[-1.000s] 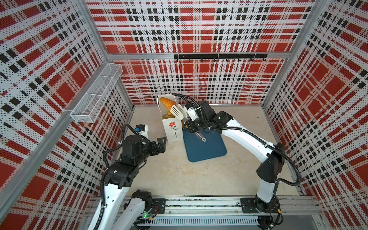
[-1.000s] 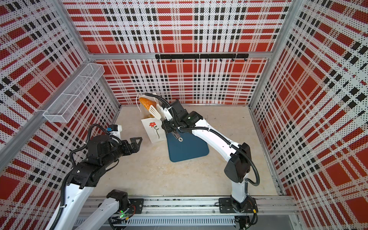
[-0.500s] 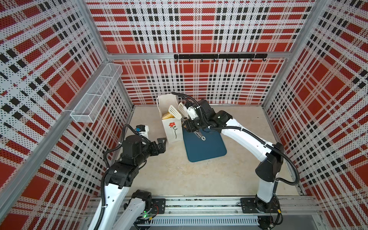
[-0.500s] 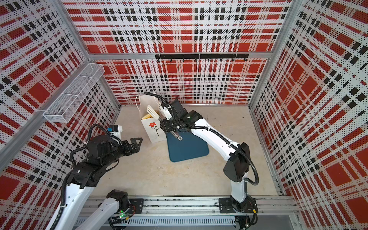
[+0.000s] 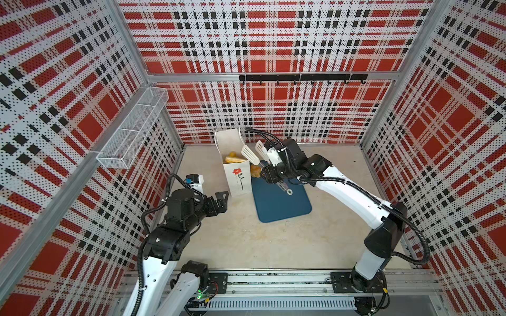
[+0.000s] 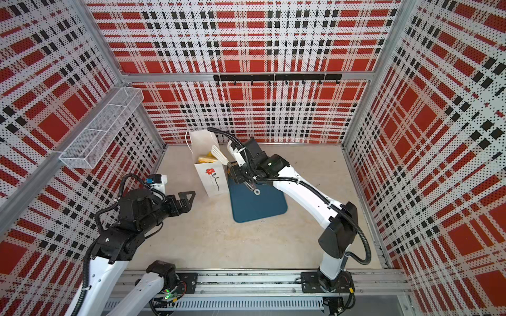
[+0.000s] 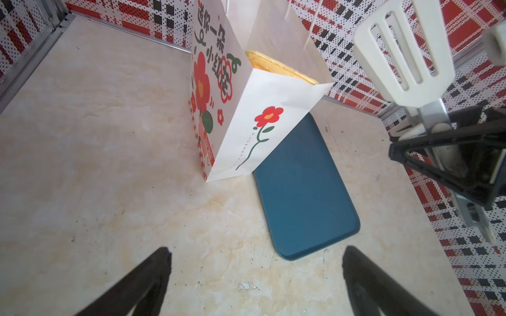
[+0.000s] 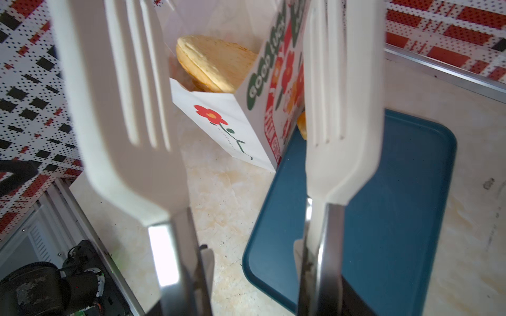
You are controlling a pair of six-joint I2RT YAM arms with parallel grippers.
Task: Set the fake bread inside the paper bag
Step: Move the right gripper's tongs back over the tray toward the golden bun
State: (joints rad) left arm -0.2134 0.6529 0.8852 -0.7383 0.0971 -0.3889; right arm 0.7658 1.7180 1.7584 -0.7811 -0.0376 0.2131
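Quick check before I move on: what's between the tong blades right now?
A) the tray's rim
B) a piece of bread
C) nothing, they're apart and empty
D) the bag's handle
C: in the right wrist view the tongs are spread with nothing gripped between their blades, and a piece of fake bread lies inside the paper bag.
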